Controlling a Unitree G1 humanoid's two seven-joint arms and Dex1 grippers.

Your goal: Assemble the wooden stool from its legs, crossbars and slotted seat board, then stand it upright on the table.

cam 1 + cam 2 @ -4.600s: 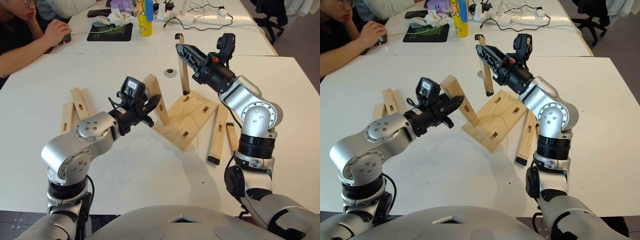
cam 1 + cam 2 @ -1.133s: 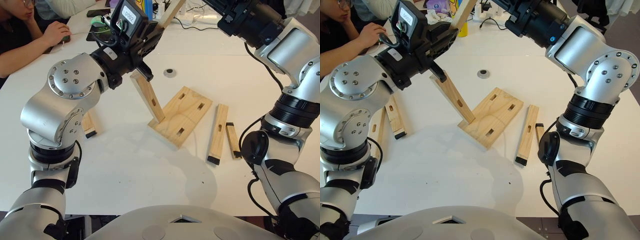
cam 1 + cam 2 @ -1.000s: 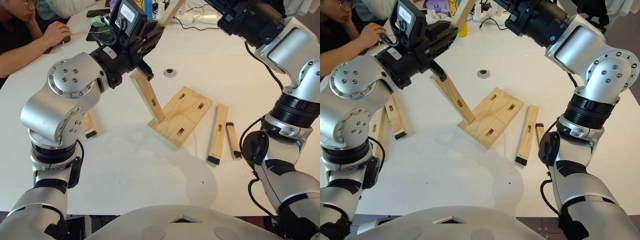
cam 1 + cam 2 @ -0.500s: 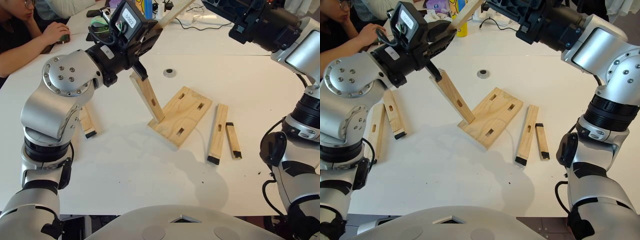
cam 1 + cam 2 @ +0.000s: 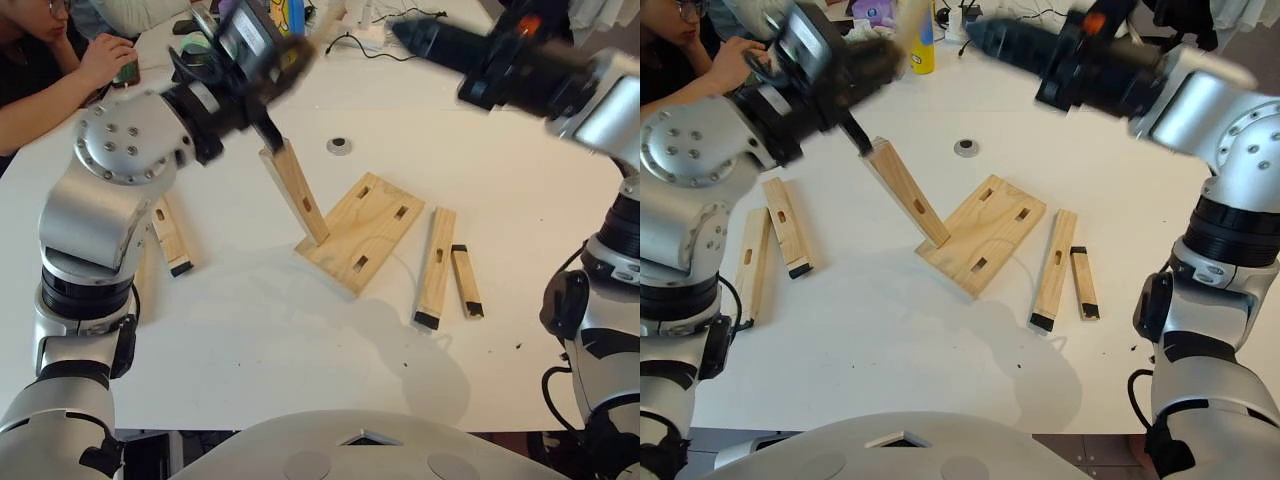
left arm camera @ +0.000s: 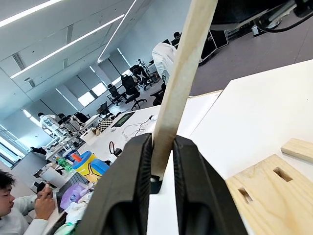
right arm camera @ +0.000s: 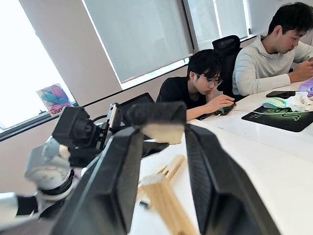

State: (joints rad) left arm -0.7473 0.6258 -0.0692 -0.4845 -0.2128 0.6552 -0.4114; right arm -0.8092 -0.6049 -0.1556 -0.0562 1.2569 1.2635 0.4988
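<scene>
Both arms had risen since the earliest frame. Then the right tool held the thin bar point(image 6: 183, 73) above the seat board point(image 5: 368, 228); now it was carried high over the far part of the table point(image 5: 300, 340). Within the last half second the right tool point(image 5: 408, 32) had dropped slightly and swung to the robot's right, while the left tool point(image 5: 290, 58) had shifted a little. Both were blurred in the head views.

The left wrist view settled what the head views could not: the left tool's fingers point(image 6: 134, 171) were clamped on the thin bar. In the right wrist view the right tool's fingers point(image 7: 120, 166) were apart, short of a pale wooden end, apparently the same bar.

The seat board lay flat near the middle of the table. One slotted leg point(image 5: 298, 192) leaned up from its corner towards the left tool. A second slotted leg point(image 5: 437, 265) and a short bar point(image 5: 465, 283) lay side by side just to the board's right. Two more slotted pieces point(image 5: 787, 225) point(image 5: 750, 262) lay well to its left. None of these had moved.

A wide stretch of white surface ran from the board to the near edge.
</scene>
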